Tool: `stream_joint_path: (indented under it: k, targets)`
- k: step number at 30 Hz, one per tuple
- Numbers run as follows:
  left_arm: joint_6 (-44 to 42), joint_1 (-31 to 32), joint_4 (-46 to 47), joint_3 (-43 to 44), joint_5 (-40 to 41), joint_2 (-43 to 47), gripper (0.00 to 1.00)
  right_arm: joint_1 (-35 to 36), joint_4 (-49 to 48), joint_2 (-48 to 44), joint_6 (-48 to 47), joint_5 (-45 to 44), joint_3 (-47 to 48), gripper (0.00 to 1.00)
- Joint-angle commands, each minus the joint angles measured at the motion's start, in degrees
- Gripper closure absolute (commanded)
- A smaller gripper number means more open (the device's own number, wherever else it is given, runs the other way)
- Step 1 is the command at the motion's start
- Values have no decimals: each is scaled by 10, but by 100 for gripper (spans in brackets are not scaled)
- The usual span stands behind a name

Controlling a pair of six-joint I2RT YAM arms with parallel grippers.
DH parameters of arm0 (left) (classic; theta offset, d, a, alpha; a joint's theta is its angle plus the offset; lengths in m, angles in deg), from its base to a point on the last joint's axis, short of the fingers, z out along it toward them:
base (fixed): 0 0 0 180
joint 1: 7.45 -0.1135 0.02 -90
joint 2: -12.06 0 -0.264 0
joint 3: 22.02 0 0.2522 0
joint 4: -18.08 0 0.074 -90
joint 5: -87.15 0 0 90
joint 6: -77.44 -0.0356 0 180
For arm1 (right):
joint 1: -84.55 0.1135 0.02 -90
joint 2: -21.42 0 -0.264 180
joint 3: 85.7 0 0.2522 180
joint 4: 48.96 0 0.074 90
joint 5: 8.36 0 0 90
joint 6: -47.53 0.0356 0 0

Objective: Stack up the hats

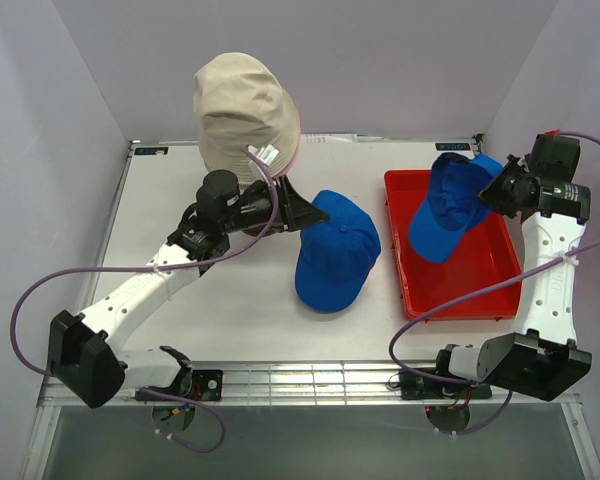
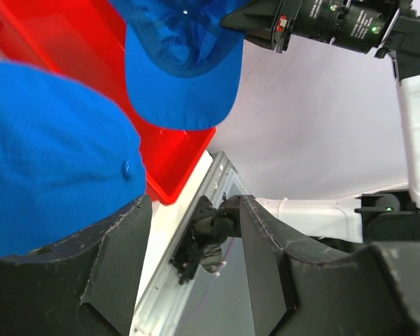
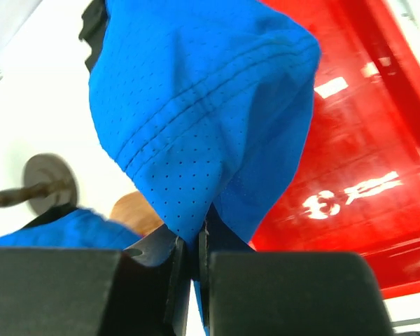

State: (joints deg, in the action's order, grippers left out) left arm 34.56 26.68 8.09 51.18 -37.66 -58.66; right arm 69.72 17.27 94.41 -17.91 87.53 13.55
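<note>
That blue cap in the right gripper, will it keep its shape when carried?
Likely floppy: the held blue cap droops from the right gripper, which pinches thin perforated fabric. Probably light. Its brim looks stiffer, so it may swing.

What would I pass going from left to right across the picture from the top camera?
beige fabric bucket hat → blue fabric cap on a stand → second blue fabric cap, held up in the air → right gripper pinching it

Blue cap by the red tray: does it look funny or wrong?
Yes. That blue cap hangs crooked over the red tray, pinched by its edge in the right gripper, while the other blue cap sits on a stand.
</note>
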Motion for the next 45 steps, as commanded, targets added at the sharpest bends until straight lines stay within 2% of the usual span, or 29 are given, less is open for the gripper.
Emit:
stream_joint_path:
  k: [1,6,18,25,32,45]
  targets:
    - [-51,23,16,67,29,-27,36,28,13,-14,25,29,47,92]
    - [-116,98,-27,183,75,-93,36,64,22,-19,44,18,72,92]
    - [-242,250,-15,292,220,-235,33,118,9,-35,111,-40,64,92]
    - [-301,296,-29,349,318,-302,32,120,13,-36,116,-47,64,92]
    - [-341,340,-13,355,417,-336,32,121,19,-36,112,-50,68,92]
    - [-408,389,-10,387,554,-391,35,121,33,-36,104,-51,83,92]
